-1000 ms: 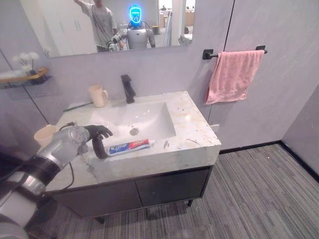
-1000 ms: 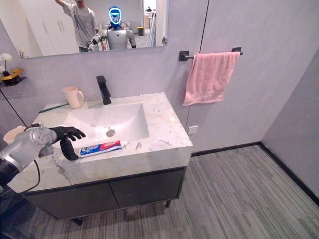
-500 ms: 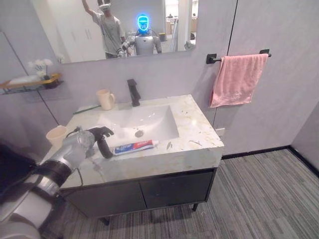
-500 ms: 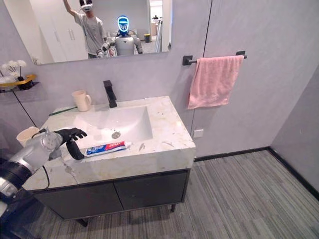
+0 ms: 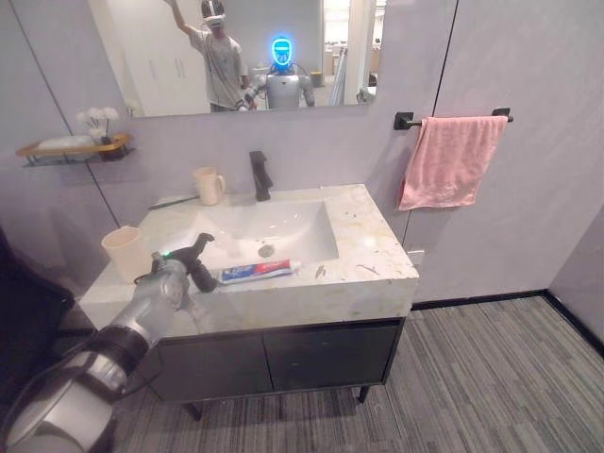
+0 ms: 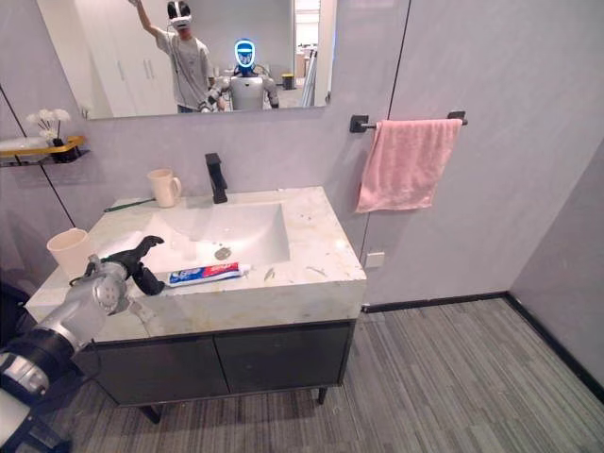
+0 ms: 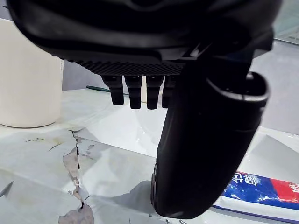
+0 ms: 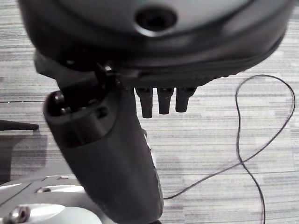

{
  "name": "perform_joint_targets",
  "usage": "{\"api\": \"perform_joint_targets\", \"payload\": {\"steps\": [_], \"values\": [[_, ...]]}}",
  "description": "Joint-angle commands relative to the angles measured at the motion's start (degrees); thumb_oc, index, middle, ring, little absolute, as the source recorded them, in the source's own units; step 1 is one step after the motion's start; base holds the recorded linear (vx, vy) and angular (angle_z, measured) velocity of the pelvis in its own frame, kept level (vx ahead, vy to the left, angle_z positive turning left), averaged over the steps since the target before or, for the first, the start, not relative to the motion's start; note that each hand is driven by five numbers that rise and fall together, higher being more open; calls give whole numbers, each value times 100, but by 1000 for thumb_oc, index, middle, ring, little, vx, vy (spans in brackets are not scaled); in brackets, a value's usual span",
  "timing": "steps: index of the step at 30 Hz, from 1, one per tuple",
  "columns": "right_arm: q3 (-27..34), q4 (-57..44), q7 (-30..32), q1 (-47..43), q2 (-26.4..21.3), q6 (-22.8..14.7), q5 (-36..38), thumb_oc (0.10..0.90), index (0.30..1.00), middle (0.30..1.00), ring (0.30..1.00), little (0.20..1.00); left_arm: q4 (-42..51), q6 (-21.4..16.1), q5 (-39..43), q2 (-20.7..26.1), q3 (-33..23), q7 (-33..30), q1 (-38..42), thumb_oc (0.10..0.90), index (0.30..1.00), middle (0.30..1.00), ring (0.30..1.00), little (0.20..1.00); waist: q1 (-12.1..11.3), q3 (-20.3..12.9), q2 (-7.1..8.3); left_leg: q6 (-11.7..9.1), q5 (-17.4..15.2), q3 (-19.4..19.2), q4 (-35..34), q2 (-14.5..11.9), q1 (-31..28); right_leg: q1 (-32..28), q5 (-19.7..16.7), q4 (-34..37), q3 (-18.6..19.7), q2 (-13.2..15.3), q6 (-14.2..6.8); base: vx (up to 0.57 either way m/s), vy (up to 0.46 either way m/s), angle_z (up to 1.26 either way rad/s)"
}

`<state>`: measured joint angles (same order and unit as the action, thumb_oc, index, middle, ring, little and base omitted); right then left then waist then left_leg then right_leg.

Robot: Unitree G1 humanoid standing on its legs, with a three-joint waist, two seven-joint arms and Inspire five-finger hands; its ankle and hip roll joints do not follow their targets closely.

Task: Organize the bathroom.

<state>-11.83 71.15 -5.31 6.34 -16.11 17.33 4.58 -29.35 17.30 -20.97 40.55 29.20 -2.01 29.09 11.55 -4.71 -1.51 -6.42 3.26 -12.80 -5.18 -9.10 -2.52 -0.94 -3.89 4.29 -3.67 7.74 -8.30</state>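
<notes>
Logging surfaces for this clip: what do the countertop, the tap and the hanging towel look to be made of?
Countertop: looks like polished marble or a marble-look stone, pale with brownish veining and a sheen.
Tap: probably metal with a matte black finish; squared, no glare.
Towel: soft pink terry-like cloth, draping in folds over a black bar.

Grey walls (image 5: 528, 57), striped floor (image 5: 491, 377), seemingly marble vanity (image 5: 377, 274).

- Both eye views looked down from the head at the same vanity counter (image 5: 377, 274) and mirror (image 6: 113, 57).
- Wrist cameras sat very close behind each hand.
</notes>
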Motion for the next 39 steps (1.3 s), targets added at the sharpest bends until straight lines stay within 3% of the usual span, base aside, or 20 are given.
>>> {"api": "perform_joint_targets", "payload": {"steps": [1, 10, 13, 14, 17, 19, 22, 24, 26, 32, 39], "values": [[8, 65, -34, -255, -152, 97, -328, 800, 900, 900, 900, 900, -608, 191, -639, 207, -438, -465, 69, 800, 900, 900, 900, 900, 261, 435, -74, 121, -372, -166, 627, -262, -146, -251, 564, -625, 62, 186, -391, 33, -34, -2], [-67, 100, -147, -73, -66, 59, -540, 800, 900, 900, 900, 900, -42, 257, -607, 582, -601, -570, 285, 800, 900, 900, 900, 900, 255, 490, -18, 117, -362, -103, 658, -297, -91, -165, 557, -663, 129, 127, -335, 12, -82, 1], [-158, 87, -251, -40, -64, 7, -668, 800, 900, 900, 900, 900, 27, 233, -427, 730, -639, -622, 374, 800, 900, 900, 900, 900, 221, 519, 4, 94, -299, -57, 649, -382, -57, -129, 584, -695, 115, 21, -234, -47, -185, 2], [-233, 17, -270, 26, -100, 2, -597, 800, 900, 900, 900, 900, 131, 234, -368, 823, -651, -524, 509, 800, 900, 900, 900, 900, 186, 559, 53, -4, -50, 92, 658, -560, 100, -208, 586, -625, -23, -167, -104, -78, -187, 2], [-207, -14, -196, 72, -125, 0, -328, 800, 900, 900, 900, 900, 227, 122, -281, 906, -636, -340, 731, 800, 900, 900, 900, 900, 194, 630, 95, -32, 10, 207, 831, -595, 311, -262, 632, -649, -201, -267, -19, -112, -127, 31], [-136, -53, -181, 52, -173, 31, -199, 800, 900, 900, 900, 900, 383, 215, -133, 1042, -505, -134, 1144, 800, 900, 900, 900, 900, 241, 740, 126, 112, -274, 34, 1199, -279, 452, -177, 640, -798, -401, -281, 49, -108, -9, 51], [-113, -25, -138, 33, -186, 57, 55, 800, 900, 900, 900, 900, 542, 312, -88, 1130, -345, 44, 1496, 800, 900, 900, 900, 900, 377, 807, 82, 151, -125, -187, 962, -193, 418, -7, 573, -929, -408, -303, 54, -75, 80, 48], [-125, -8, -164, 37, -174, 21, 88, 800, 900, 900, 900, 900, 565, 339, 4, 1192, -349, 106, 1629, 800, 900, 900, 900, 900, 399, 833, 127, 141, -116, -4, 946, -91, 436, -83, 475, -762, -343, -283, 40, -18, 36, 49], [-184, 74, -187, 55, -108, -19, 36, 800, 900, 900, 900, 900, 653, 464, -51, 1300, -362, 283, 1758, 800, 900, 900, 900, 900, 421, 819, 127, 136, -91, -8, 826, -63, 356, -75, 397, -674, -358, -262, -9, 0, 17, 19], [-256, 183, -155, 129, 2, -142, 36, 800, 900, 900, 900, 900, 650, 369, 42, 1547, -419, 453, 1914, 800, 900, 900, 900, 900, 422, 795, 72, 112, -22, 13, 556, -60, 187, -49, 341, -598, -358, -291, -65, 8, -10, 2], [-312, 140, -86, 81, -5, -114, 50, 800, 900, 900, 900, 900, 797, -84, 226, 1967, -565, 8, 2072, 800, 900, 900, 900, 900, 325, 710, 36, 124, -12, 87, 530, -26, 233, -86, 330, -500, -409, -306, -72, 0, -4, 0]]}}
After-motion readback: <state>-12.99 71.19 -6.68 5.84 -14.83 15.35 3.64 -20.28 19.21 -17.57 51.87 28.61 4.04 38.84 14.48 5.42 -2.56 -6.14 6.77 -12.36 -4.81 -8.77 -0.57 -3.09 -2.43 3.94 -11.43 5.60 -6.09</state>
